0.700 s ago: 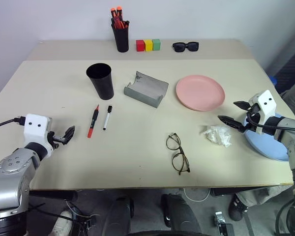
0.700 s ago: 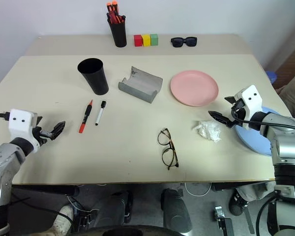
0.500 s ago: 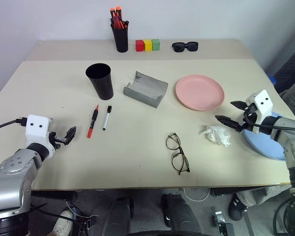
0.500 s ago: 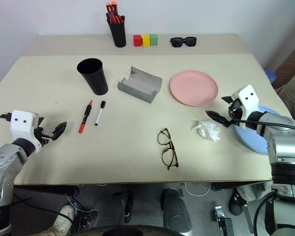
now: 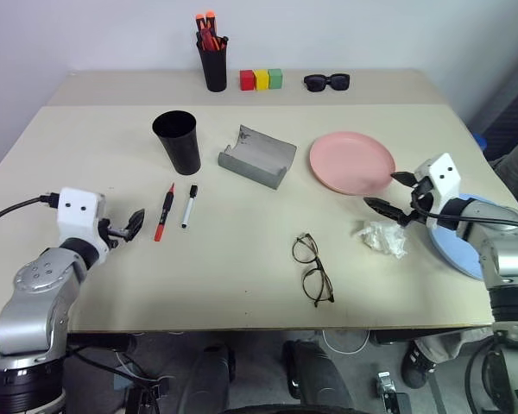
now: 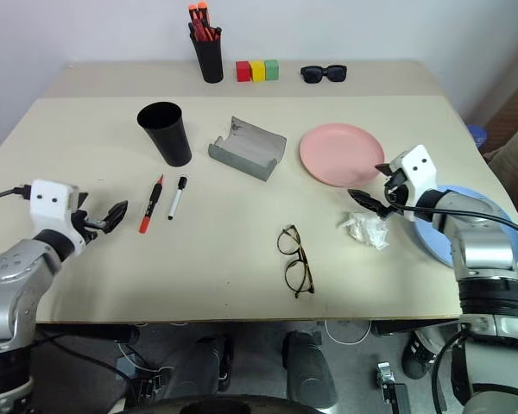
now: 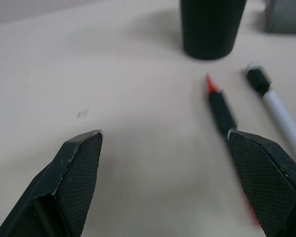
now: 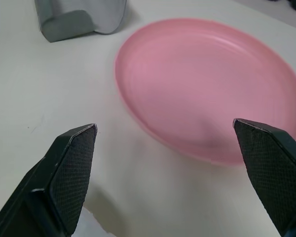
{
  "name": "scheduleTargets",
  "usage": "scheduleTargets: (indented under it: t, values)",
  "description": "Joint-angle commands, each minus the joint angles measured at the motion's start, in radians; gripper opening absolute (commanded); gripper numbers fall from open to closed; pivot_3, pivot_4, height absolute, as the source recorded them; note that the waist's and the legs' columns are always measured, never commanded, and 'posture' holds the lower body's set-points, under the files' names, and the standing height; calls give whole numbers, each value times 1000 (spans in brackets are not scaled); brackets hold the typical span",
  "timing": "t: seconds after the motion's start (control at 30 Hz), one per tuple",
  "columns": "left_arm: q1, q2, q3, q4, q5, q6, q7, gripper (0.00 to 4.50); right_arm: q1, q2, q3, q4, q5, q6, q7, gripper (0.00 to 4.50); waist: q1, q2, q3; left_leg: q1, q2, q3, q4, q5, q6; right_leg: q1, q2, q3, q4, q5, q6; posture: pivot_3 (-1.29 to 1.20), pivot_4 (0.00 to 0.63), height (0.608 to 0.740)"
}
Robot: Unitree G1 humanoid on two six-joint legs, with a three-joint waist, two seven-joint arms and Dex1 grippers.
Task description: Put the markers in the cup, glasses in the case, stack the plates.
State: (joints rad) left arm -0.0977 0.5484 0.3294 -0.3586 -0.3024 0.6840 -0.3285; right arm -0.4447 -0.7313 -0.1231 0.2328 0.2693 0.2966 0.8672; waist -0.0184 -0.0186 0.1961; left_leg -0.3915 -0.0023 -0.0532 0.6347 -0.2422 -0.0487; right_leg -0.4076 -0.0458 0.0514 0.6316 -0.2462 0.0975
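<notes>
Writing: none legible | left gripper (image 5: pixel 131 226) spread, empty | right gripper (image 5: pixel 385 193) spread, empty

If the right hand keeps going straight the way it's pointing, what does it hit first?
Most likely the pink plate. The right hand, open, points at its near rim with bare table between; the gray case lies farther off to one side. Depth is a guess.
</notes>
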Motion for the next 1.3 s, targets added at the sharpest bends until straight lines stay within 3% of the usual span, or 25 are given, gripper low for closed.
scheduleTargets:
  t: [0.03,0.23,0.27,0.57,1.13,1.3]
  values:
    - [-67,-12,-54,-38,14,51,37,4180,-45,29,15,-88,4,-7,-18,4500,-1,0,0,0,0,0,0,0,0,0,0,0,0,0,0,0,150,740]
    - [-213,-63,-115,-10,16,261,130,4180,-24,113,92,-272,16,47,-46,4500,0,0,0,0,0,-1,0,0,0,0,0,-1,1,0,1,0,150,740]
    - [-233,-71,-111,3,8,309,141,4350,-13,130,109,-314,21,65,-53,4500,1,0,0,0,0,-2,0,0,0,0,0,-1,1,0,1,0,150,740]
    - [-466,-94,-84,196,31,717,228,4350,75,262,291,-588,14,201,-134,4500,2,-1,0,0,-1,-5,1,0,0,0,1,-3,2,0,1,0,150,740]
    - [-717,-92,-152,535,68,797,203,4350,110,339,388,-619,-30,204,-210,4500,0,-1,0,0,-2,-6,1,2,-3,0,0,-3,3,0,1,0,150,740]
    - [-721,-98,-137,546,87,811,212,2086,111,349,391,-613,-38,197,-215,4500,1,-1,0,0,-2,-6,1,2,-3,0,0,-3,3,0,1,0,150,740]
